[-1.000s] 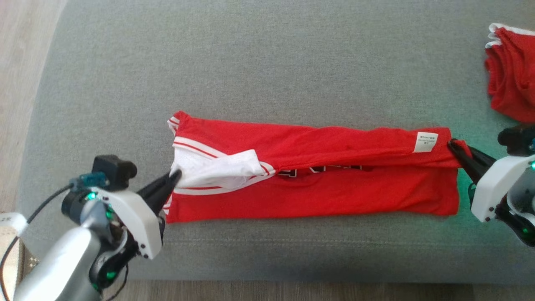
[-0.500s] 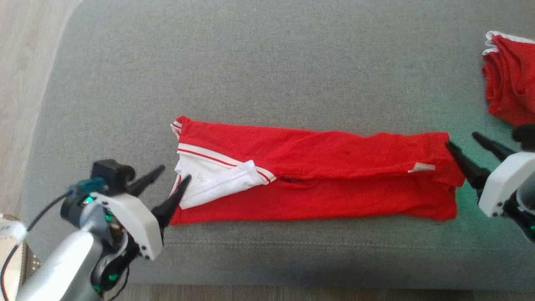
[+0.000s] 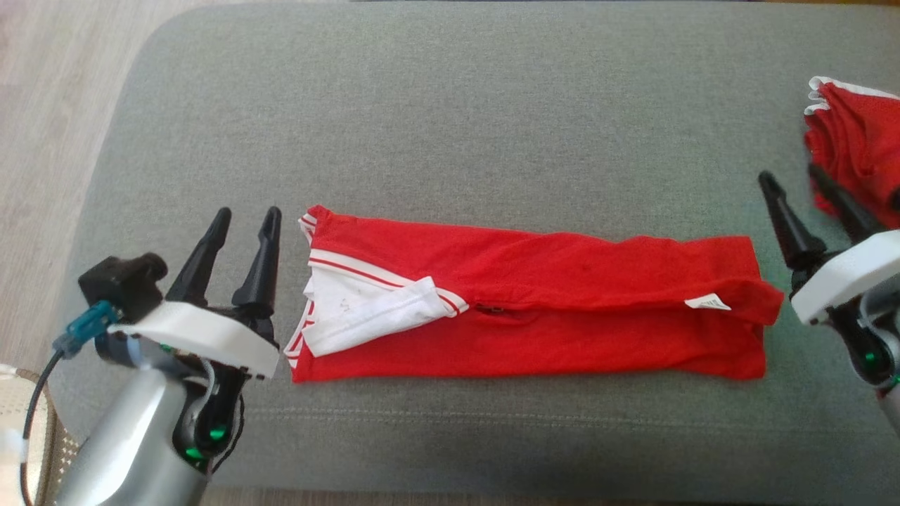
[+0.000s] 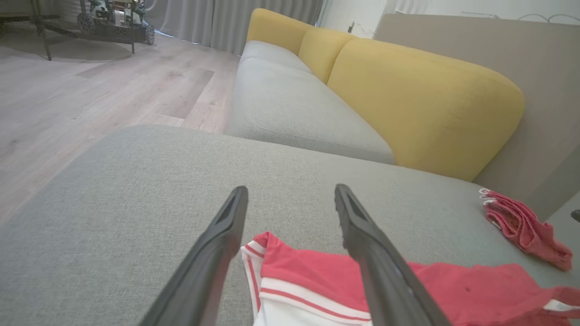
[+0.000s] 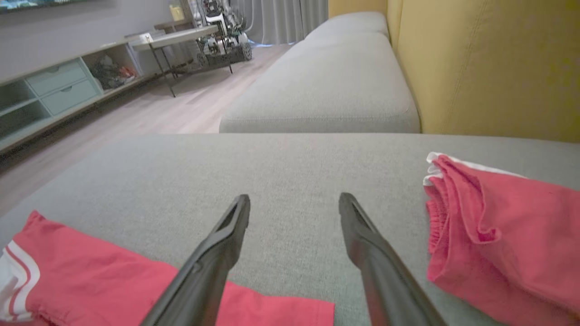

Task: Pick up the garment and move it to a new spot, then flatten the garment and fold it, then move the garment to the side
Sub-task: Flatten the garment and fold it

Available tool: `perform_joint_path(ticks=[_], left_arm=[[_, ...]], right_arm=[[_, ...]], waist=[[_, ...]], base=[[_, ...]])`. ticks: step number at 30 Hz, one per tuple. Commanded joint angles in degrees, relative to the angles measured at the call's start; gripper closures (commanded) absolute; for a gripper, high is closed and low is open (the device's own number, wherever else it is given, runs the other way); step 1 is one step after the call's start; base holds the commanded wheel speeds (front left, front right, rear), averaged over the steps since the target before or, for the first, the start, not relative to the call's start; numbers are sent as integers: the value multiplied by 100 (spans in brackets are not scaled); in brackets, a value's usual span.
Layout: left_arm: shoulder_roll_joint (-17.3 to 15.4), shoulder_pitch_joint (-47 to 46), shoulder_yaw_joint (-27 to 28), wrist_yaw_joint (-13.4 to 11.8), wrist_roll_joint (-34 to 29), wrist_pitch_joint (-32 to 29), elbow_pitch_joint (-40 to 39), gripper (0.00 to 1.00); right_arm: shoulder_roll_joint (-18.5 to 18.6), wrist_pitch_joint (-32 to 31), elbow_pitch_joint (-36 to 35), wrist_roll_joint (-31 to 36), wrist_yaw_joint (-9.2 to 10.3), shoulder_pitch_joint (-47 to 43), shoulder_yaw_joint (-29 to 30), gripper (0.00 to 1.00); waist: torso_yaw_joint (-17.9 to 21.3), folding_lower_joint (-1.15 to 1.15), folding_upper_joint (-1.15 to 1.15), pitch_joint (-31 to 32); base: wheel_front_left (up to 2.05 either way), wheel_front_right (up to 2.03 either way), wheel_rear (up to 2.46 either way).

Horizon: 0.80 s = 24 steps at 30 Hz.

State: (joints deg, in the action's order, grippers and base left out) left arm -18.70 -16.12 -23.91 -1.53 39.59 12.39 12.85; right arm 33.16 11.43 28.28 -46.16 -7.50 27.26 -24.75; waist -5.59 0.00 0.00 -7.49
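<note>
Dark fingers, left gripper: seen at the lower left of the head view, spread wide and pointed up the frame, with nothing held; the tips are set just beside the garment's striped end, apart from the cloth.
Dark fingers, right gripper: seen at the right edge of the frame, spread wide, with nothing held; it is placed just past the garment's right end, not touching it.
Garment: a red jersey with white, red-striped trim, laid as a long folded band across the middle of the frame; a white panel is turned out at its left end, and a small white label is shown near its right end.
Cushion: grey woven fabric, on which the garment is laid.
Second red garment: bunched at the upper right, apart from the folded band, beside the right gripper's fingers.
Yellow backrest: seen beyond the cushion, upper right of the left wrist view.
Wooden floor: shown at the far left.
</note>
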Motion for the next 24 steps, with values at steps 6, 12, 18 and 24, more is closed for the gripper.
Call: perform_joint_path(ticks=[6, 12, 18, 24], left_arm=[[136, -311, 602, -81, -147, 242, -155, 0], [689, -115, 1239, -31, -776, 259, -528, 0], [1314, 296, 1706, 204, -1578, 260, -726, 0], [1548, 609, 1882, 353, -1996, 260, -796, 0]], right_arm=[[-241, 273, -226, 534, 1, -60, 627, 0], [-744, 346, -565, 1134, 1, -347, 1213, 0], [-1402, 354, -1000, 1853, 1, -825, 1643, 0], [-1852, 355, -1201, 2251, 1, -1203, 1863, 0]], waist=[[10, 0, 0, 29], [27, 0, 0, 41], [62, 0, 0, 59], [87, 0, 0, 72]], base=[[0, 0, 0], [0, 0, 0], [0, 0, 0], [0, 0, 0]])
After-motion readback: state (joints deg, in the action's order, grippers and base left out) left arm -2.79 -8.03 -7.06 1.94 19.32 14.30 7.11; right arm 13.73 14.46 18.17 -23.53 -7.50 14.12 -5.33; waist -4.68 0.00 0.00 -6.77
